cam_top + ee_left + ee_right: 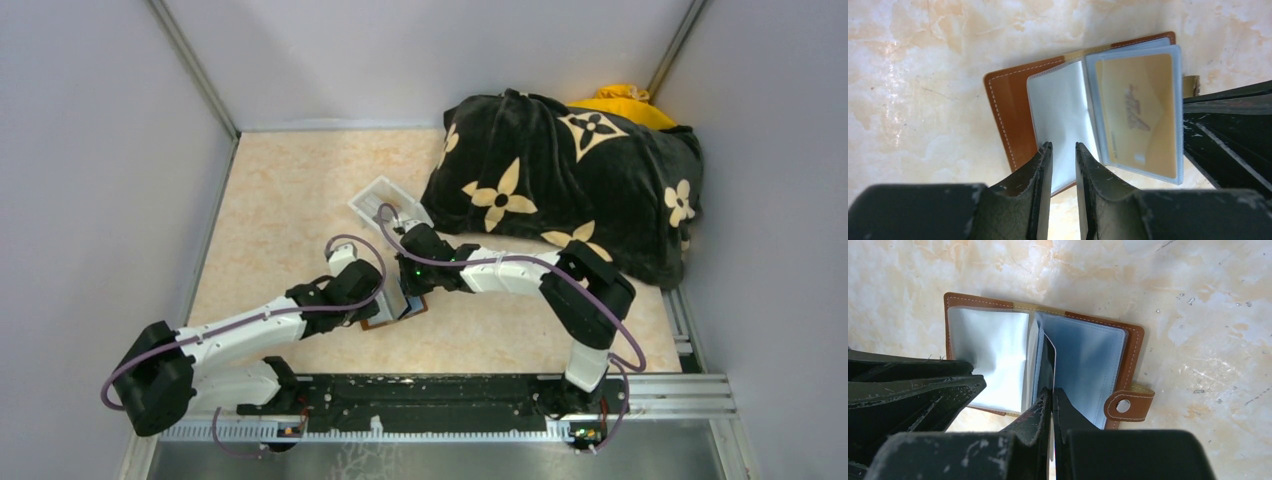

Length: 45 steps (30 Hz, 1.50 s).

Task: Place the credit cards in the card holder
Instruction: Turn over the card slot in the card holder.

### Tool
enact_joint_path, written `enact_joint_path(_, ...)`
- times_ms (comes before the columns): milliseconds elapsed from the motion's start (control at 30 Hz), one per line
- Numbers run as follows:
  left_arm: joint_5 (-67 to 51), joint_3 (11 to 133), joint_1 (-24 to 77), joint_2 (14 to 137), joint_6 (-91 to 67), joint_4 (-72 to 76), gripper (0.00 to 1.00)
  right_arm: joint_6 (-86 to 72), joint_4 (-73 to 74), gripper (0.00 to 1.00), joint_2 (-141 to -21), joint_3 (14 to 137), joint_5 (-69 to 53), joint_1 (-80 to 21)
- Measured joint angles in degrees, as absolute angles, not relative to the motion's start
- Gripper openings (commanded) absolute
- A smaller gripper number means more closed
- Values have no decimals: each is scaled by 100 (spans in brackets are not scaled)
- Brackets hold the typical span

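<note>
The brown leather card holder (376, 322) lies open on the table between my two grippers. In the left wrist view its leather cover (1008, 110) and a white plastic sleeve (1058, 110) lie flat. A light-blue sleeve stands up from it with a tan credit card (1138, 110) inside. My right gripper (1052, 390) is shut on that card's edge, seen edge-on, beside the snap tab (1123, 406). My left gripper (1063, 146) hovers over the white sleeve, its jaws a narrow gap apart with nothing between them.
A clear plastic tray (375, 195) sits behind the grippers. A black blanket with tan flowers (570, 180) covers the back right, with a yellow thing (620, 100) behind it. Grey walls enclose the table on three sides, and a metal rail (450, 395) runs along the near edge.
</note>
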<state>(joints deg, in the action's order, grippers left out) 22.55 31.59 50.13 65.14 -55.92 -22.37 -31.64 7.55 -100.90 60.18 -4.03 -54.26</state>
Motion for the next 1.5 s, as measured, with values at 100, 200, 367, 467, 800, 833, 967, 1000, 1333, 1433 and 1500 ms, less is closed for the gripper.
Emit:
enact_joint_path(100,2279,3159,5035,6530,-5655,-2359,30,-3114,869,0,-10090,6077,-281,-5457)
enact_joint_path(200,2298,3146,5065,6534,-5714,-2429,30,-3059,989,0,-10090,6167,-180,-5472)
enact_joint_path(367,2318,3002,5076,6486,-5789,-2510,31,-2987,1100,0,-10090,6241,-64,-5472)
enact_joint_path(467,2320,2840,5076,6420,-5848,-2554,31,-2954,1192,0,-10090,6298,-19,-5478)
enact_joint_path(800,2362,2716,5085,6556,-5894,-2349,31,-2851,1376,0,-10090,6429,108,-5583)
enact_joint_path(833,2375,2718,5087,6580,-5894,-2303,31,-2851,1387,0,-10090,6429,117,-5583)
enact_joint_path(967,2405,2718,5092,6676,-5892,-2108,31,-2849,1420,0,-10092,6431,141,-5594)
enact_joint_path(1000,2408,2720,5092,6696,-5892,-2073,30,-2849,1426,0,-10090,6436,154,-5603)
enact_joint_path(1333,2499,2724,5092,6871,-5894,-1721,30,-2808,1605,0,-10033,6506,338,-5695)
enact_joint_path(1433,2508,2722,5092,6895,-5894,-1662,30,-2805,1704,0,-10025,6556,349,-5701)
enact_joint_path(1500,2512,2722,5092,6923,-5894,-1610,30,-2805,1756,0,-10022,6617,373,-5714)
